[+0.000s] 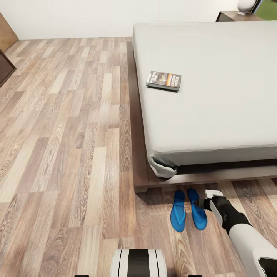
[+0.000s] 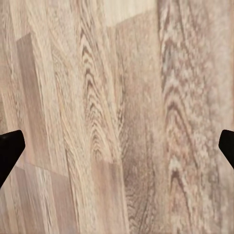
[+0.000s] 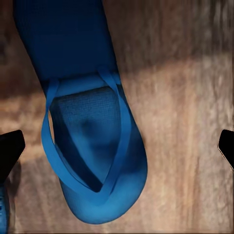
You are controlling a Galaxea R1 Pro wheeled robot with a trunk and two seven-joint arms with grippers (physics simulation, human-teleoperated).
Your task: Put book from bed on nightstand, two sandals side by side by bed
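**Right gripper open above the right-hand sandal at the foot of the bed**

The right gripper (image 1: 202,202) hangs over the floor at the bed's near corner, released: in the right wrist view its two dark fingertips (image 3: 10,148) stand wide apart at the picture's edges, gripping nothing. The right-hand sandal (image 3: 90,126) lies directly beneath it, sole down, thong straps up, between the fingertips but touching neither.

Count: two sandals, one book, one bed, one nightstand in view.

The left-hand sandal (image 1: 178,211) lies just beside its mate on the wood-plank floor (image 1: 65,154), the two roughly parallel with a narrow gap between them. Both sit near the foot of the bed (image 1: 215,96), just off the dark-brown frame corner.

The book (image 1: 164,80) lies flat on the pale-grey mattress, near the bed's left edge and well apart from the right gripper and the sandals.

The nightstand (image 1: 234,15) stands at the far end of the bed, against the white wall, with a pale rounded object (image 1: 246,5) on its top.

The left gripper (image 2: 117,146) is likewise released: its fingertips (image 2: 9,148) stand wide apart over bare floor planks.

The robot's base (image 1: 138,262) shows at the bottom edge of the head view.
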